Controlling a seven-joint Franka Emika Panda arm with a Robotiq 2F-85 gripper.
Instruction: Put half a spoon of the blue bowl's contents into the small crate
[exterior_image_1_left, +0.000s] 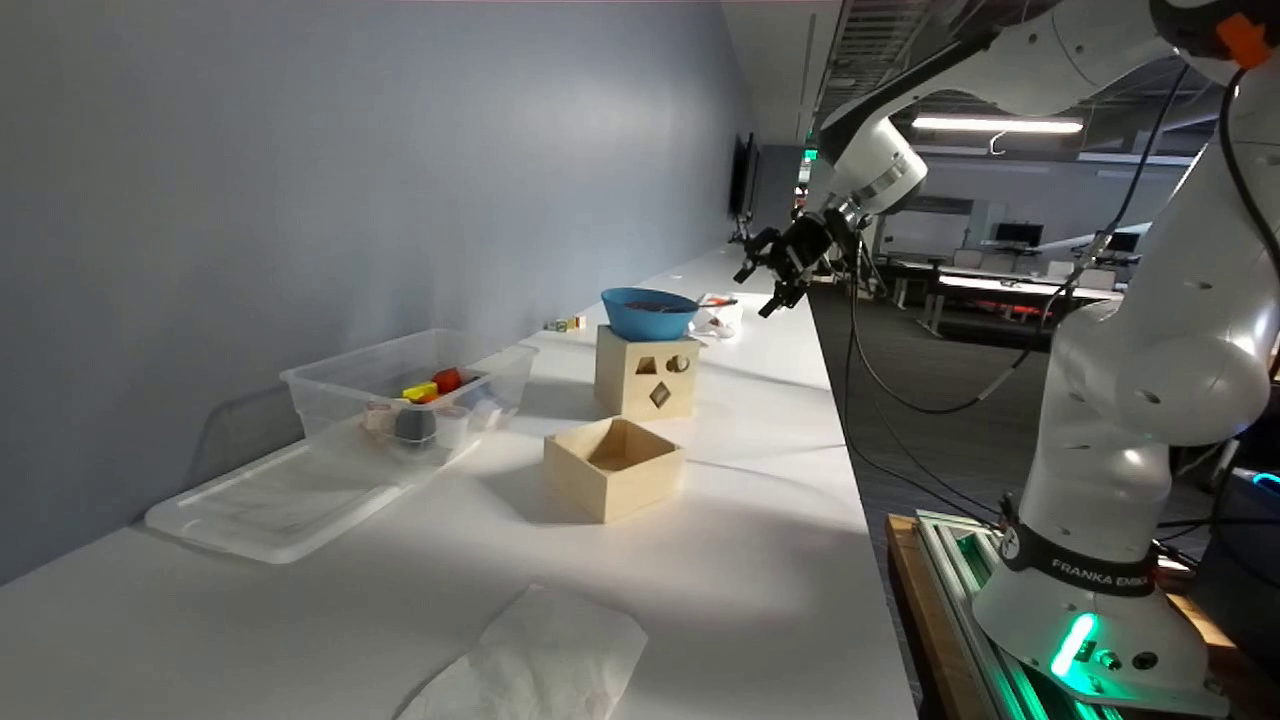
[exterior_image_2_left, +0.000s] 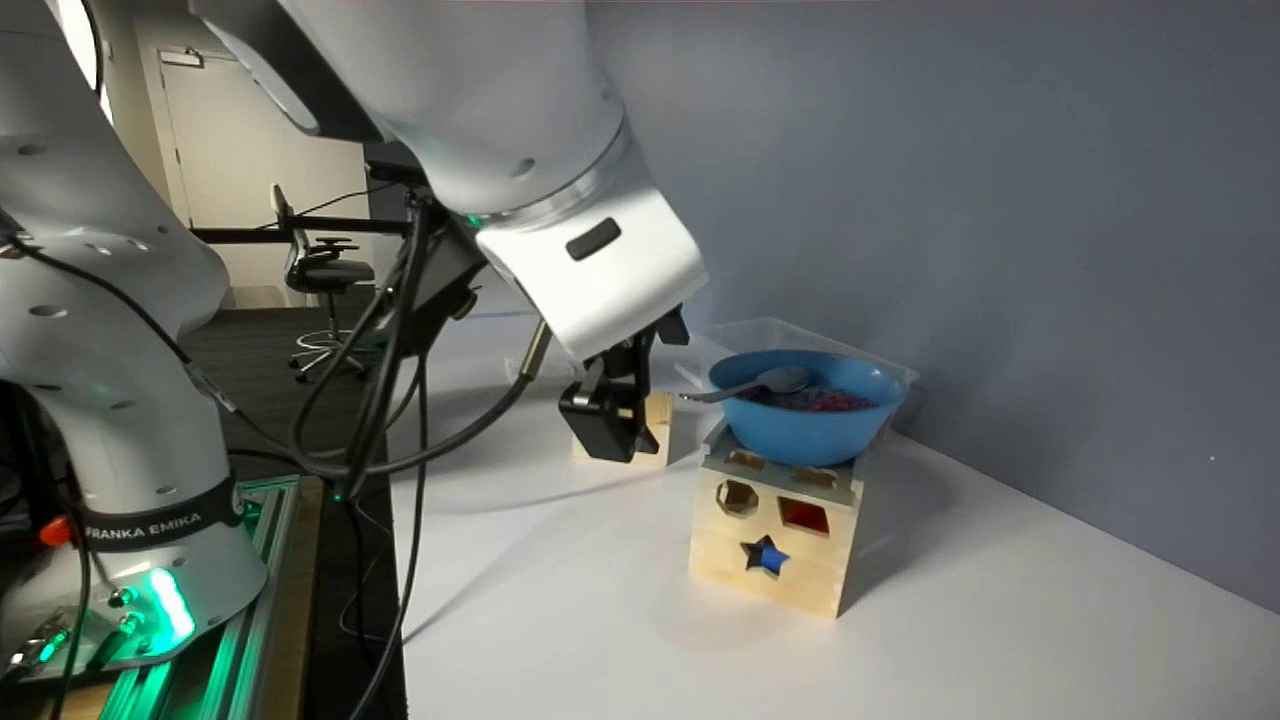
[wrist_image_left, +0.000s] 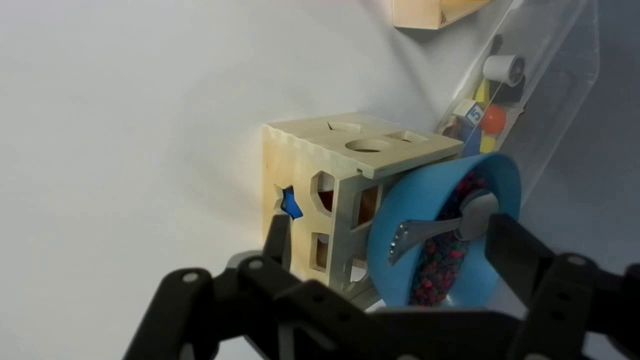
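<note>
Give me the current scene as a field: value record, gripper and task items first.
gripper: open, holding nothing
spoon: head inside the blue bowl, handle out over its rim
bowl contents: red and dark bits
bowl support: wooden box with cut-out shapes
small crate: open-topped, wooden, on the white table
also present: clear tub with coloured toys
status: spoon not yet gripped

spoon (wrist_image_left: 476, 217) in bowl (exterior_image_2_left: 815, 432) | bowl on sorter box (exterior_image_1_left: 640, 386) | crate (exterior_image_1_left: 632, 488) near sorter box and tub (exterior_image_1_left: 345, 408)
</note>
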